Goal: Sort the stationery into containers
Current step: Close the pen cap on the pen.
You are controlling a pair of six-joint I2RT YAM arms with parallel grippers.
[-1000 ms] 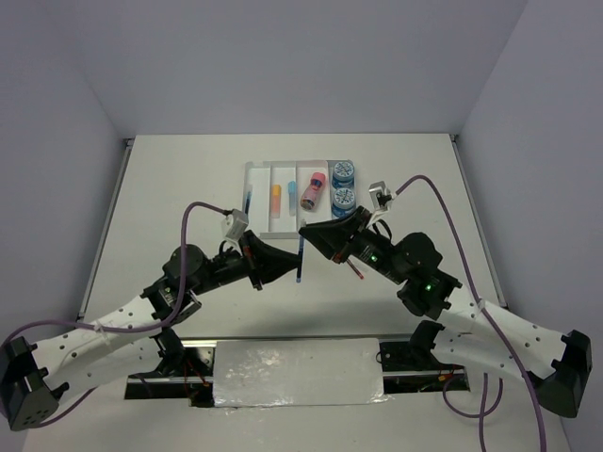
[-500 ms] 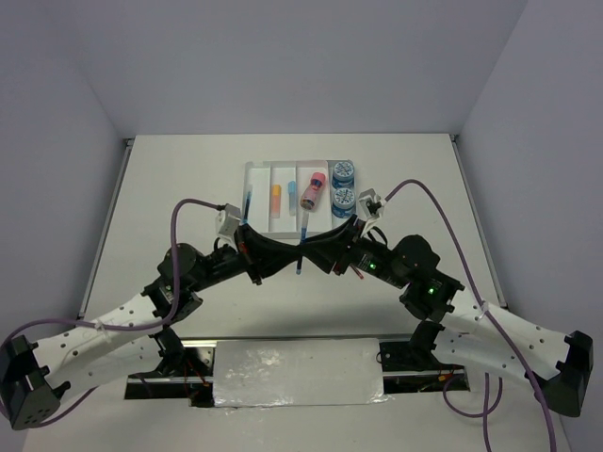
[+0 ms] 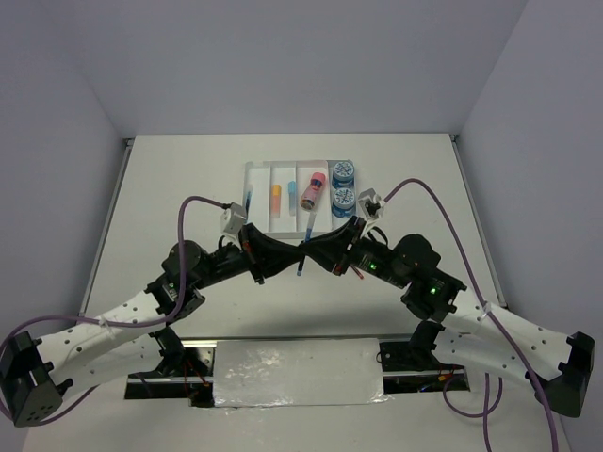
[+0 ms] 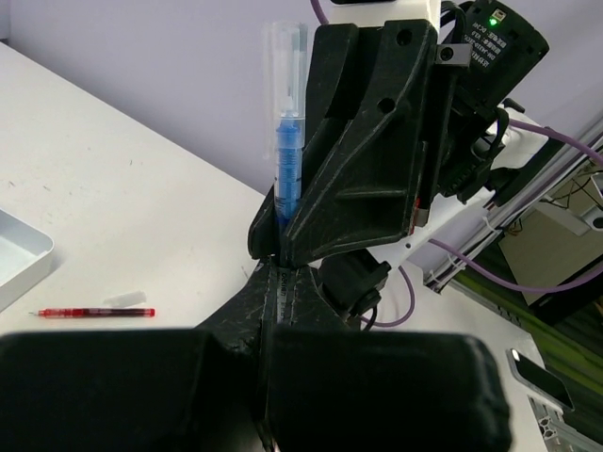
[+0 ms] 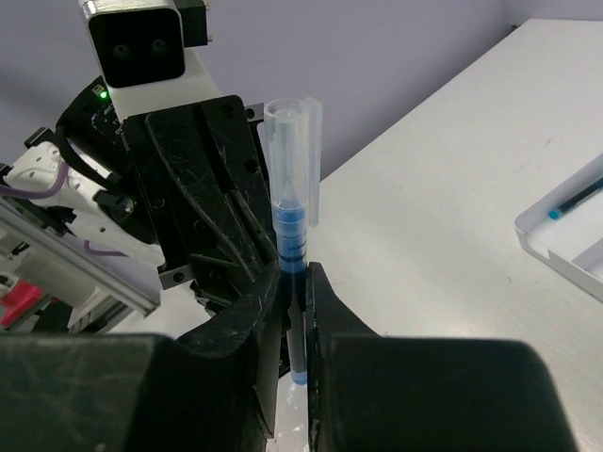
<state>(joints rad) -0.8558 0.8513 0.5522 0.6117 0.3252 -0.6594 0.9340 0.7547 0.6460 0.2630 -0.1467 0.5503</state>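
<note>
Tray (image 3: pixel 259 169): mostly filled.
Blue pen (image 5: pixel 292 235): aloft, left jaws clenched on it; right jaws clenched on it too.
Red pen (image 4: pixel 94 312): on table (image 3: pixel 188 188) — unsorted.

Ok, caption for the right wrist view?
Thin blue clear-capped pen, upright, clamped by left gripper and right gripper above the white table.

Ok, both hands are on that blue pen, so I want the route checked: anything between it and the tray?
Nothing visible. The blue pen is pinched between the left hand and the right hand, just short of the tray, with only bare table between. The red pen lies off to the side, out of the path.
</note>
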